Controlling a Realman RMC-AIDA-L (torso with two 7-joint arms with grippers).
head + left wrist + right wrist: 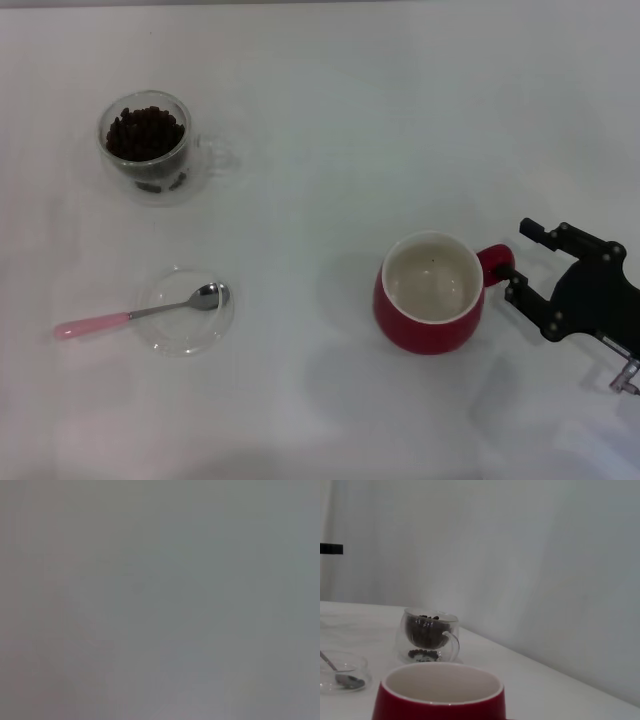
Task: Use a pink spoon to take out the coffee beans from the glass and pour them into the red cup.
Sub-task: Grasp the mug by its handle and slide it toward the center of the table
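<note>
Nearest the robot, on its right, the right gripper (518, 262) sits at table height with its black fingers spread to either side of the red cup's (430, 292) loop handle; the jaws look parted rather than clamped, and whether either finger touches the handle I cannot tell. The cup stands upright, its white inside bare apart from what may be one dark speck, so nothing worth counting has been poured yet.

Across on the left, about level with the cup, the pink spoon (135, 315) lies untouched, its metal bowl resting in a flat clear glass saucer (190, 340) and its pale handle sticking out over the white table (330, 120) (no hand is anywhere near it). Farther back on that same side stands the glass (146, 148), well apart from the cup, still heaped with coffee beans (145, 132).

By my reading, every real step is ahead: picking up the spoon, scooping, carrying, tipping. The left gripper appears only as a black fingertip at the left edge of the right wrist view, and its wrist camera shows only a blank grey field.
</note>
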